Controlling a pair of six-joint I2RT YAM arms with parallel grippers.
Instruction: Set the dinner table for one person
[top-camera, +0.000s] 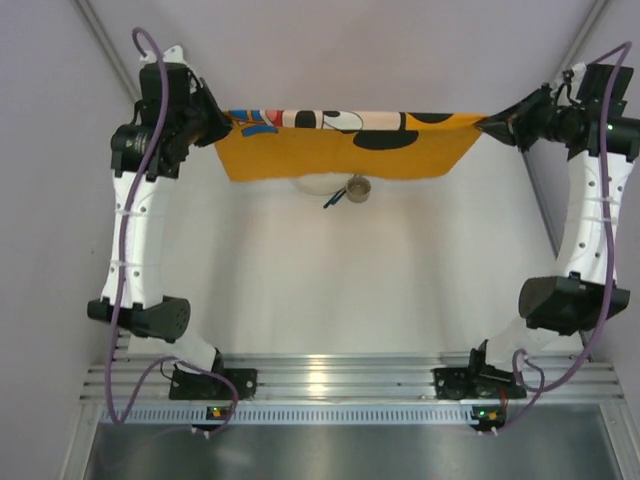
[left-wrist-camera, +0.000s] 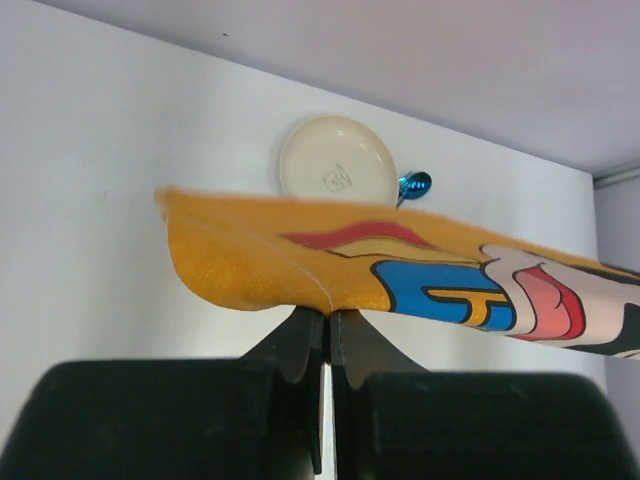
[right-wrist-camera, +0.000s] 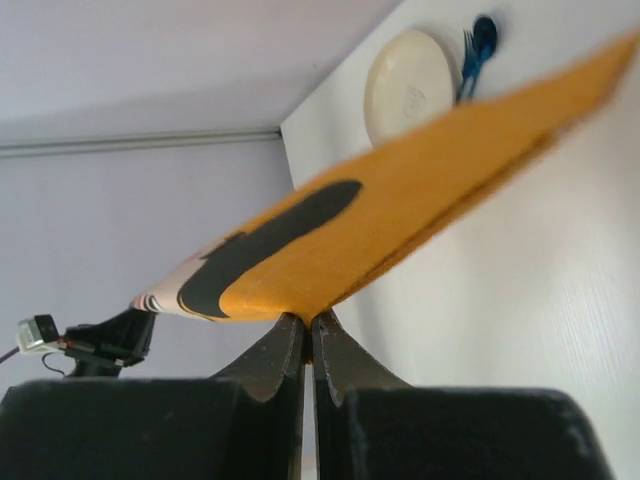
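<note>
An orange placemat (top-camera: 345, 145) with a cartoon-mouse print hangs stretched above the far end of the white dinner table (top-camera: 350, 290). My left gripper (top-camera: 225, 125) is shut on its left corner, and my right gripper (top-camera: 485, 124) is shut on its right corner. The left wrist view shows the jaws (left-wrist-camera: 328, 318) pinching the folded orange edge (left-wrist-camera: 260, 265). Seen from the right wrist, the jaws (right-wrist-camera: 308, 322) clamp the cloth (right-wrist-camera: 400, 200) the same way. Under the mat lies a cream plate (left-wrist-camera: 337, 160), partly hidden from above.
A small round cup (top-camera: 357, 189) and a dark utensil (top-camera: 333, 198) sit just in front of the mat's lower edge. Blue cutlery (right-wrist-camera: 478, 45) lies beside the plate (right-wrist-camera: 410, 85). Grey walls close both sides. An aluminium rail (top-camera: 340, 380) runs along the near edge.
</note>
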